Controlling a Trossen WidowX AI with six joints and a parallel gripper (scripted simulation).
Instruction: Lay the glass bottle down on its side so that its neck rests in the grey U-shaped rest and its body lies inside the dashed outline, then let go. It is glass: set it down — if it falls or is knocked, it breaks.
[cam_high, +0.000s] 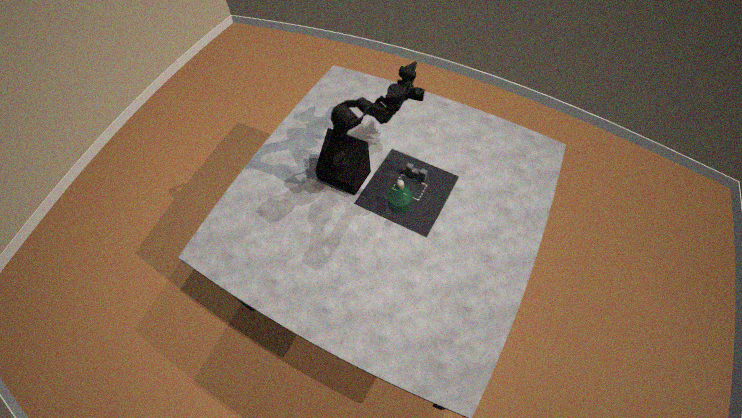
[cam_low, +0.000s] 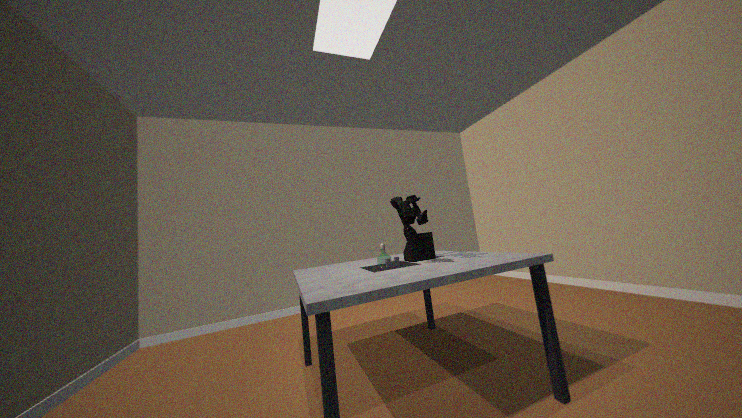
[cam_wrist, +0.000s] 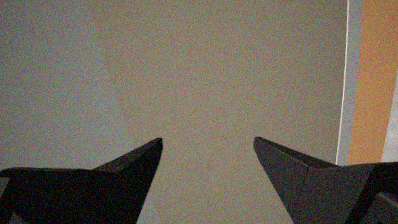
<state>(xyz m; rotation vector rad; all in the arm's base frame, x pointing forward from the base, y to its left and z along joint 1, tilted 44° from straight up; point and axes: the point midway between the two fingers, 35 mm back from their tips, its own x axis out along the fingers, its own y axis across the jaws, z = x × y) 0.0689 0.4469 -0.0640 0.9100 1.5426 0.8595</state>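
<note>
The green glass bottle with a pale top stands upright on the dark mat. The grey U-shaped rest stands on the same mat, on the far side of the dashed outline in the top view. The bottle stands at the near left side of the outline and hides part of it. My gripper is open, with nothing between its fingers. It is raised high and well away from the bottle, and the wrist view shows mostly wall.
The arm's black base stands on the pale table, close beside the mat. The arm reaches up and over the table's far side in the top view. Walls surround the table at a distance.
</note>
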